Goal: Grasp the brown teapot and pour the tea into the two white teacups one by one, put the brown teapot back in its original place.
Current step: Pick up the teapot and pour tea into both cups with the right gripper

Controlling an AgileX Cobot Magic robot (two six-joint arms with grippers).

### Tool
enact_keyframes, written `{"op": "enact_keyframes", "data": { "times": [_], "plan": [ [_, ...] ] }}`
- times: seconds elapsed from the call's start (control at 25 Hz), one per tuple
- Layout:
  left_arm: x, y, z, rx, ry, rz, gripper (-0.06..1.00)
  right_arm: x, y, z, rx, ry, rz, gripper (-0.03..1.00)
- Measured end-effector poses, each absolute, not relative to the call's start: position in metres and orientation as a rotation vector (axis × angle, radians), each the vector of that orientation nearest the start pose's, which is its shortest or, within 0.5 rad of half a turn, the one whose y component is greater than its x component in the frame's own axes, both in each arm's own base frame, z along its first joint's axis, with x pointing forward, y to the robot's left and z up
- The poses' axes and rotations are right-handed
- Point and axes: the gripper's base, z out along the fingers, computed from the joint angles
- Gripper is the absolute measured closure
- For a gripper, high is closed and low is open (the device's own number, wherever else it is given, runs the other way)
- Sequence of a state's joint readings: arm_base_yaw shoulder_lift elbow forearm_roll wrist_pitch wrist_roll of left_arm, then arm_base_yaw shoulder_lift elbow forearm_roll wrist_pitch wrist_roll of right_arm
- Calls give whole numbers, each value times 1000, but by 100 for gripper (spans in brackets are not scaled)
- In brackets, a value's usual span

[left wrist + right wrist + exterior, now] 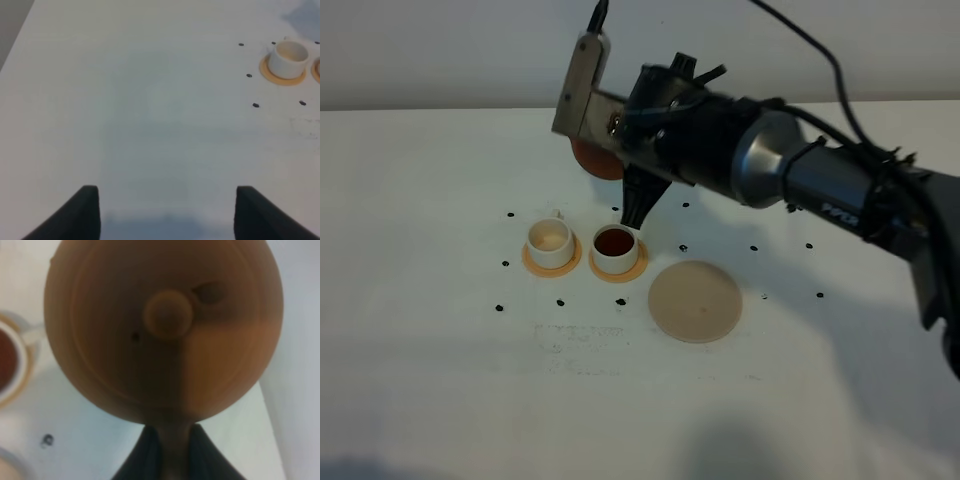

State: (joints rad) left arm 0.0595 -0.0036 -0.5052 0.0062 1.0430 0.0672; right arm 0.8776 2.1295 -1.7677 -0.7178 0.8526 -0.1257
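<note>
My right gripper [634, 195] is shut on the handle of the brown teapot [594, 160], which hangs in the air just behind the two white teacups and is mostly hidden by the wrist. In the right wrist view the teapot's lid and knob [168, 315] fill the frame, with the handle pinched between the dark fingers [150, 455]. The right teacup [615, 248] holds dark tea [614, 241]; the left teacup [551, 243] shows only its cream inside. The large beige disc [695, 300] lies bare to the right of the cups. My left gripper [167, 215] stands open over bare table, left of the left teacup [289, 57].
Each teacup sits on a small orange-tan coaster [528, 262]. Small black dots [499, 307] ring the working area on the white table [440, 380]. The right arm [820, 185] stretches in from the right, above the table behind the beige disc.
</note>
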Motion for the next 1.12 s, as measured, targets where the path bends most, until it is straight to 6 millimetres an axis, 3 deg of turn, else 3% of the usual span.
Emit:
{"op": "enact_keyframes", "data": {
  "times": [0.32, 0.68, 0.88, 1.12],
  "plan": [
    [-5, 0, 280, 7, 2019, 88, 36, 339, 343, 211, -1679, 1756, -744, 88],
    [-5, 0, 280, 7, 2019, 88, 36, 315, 354, 185, -1891, 1547, -826, 88],
    [-5, 0, 280, 7, 2019, 88, 36, 304, 365, 184, -1918, 1483, -797, 88],
    [-5, 0, 280, 7, 2019, 88, 36, 305, 367, 188, -1931, 1382, -863, 88]
  ]
}}
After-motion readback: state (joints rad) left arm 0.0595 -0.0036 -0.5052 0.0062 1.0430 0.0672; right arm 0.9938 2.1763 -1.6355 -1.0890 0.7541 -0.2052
